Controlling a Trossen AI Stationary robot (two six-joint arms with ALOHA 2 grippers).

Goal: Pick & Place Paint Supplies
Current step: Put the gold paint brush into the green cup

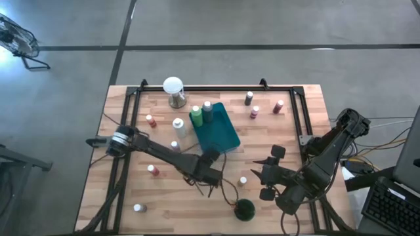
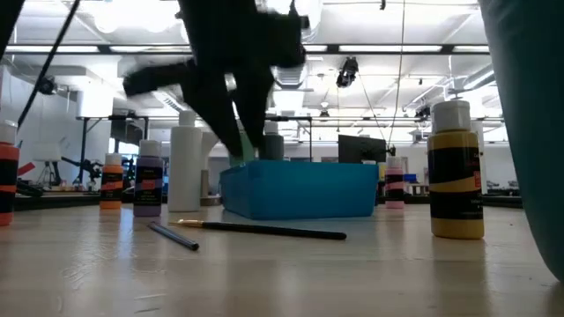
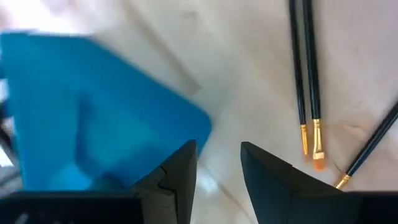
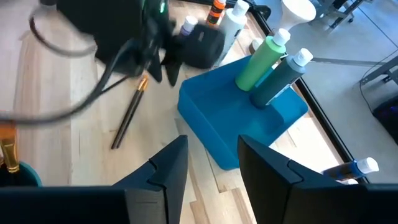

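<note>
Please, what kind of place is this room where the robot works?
Probably a large open robotics lab or workshop. The low view shows a high ceiling with strip lights and workstations with dark monitors behind the wooden slatted table. The high view shows a bare grey concrete floor.

Low view: left arm (image 2: 231, 70) motion-blurred, gripper tip in view near teal tray (image 2: 300, 189). Large teal object at right edge, cut off, too close to ID. Left wrist view: tray (image 3: 93, 118) blurred; brush handles (image 3: 301, 62) cut off by frame edge. Right wrist view: left gripper (image 4: 155, 37) blurred, brushes (image 4: 127, 115) partly hidden under it; orange-banded brush cut off at edge
</note>
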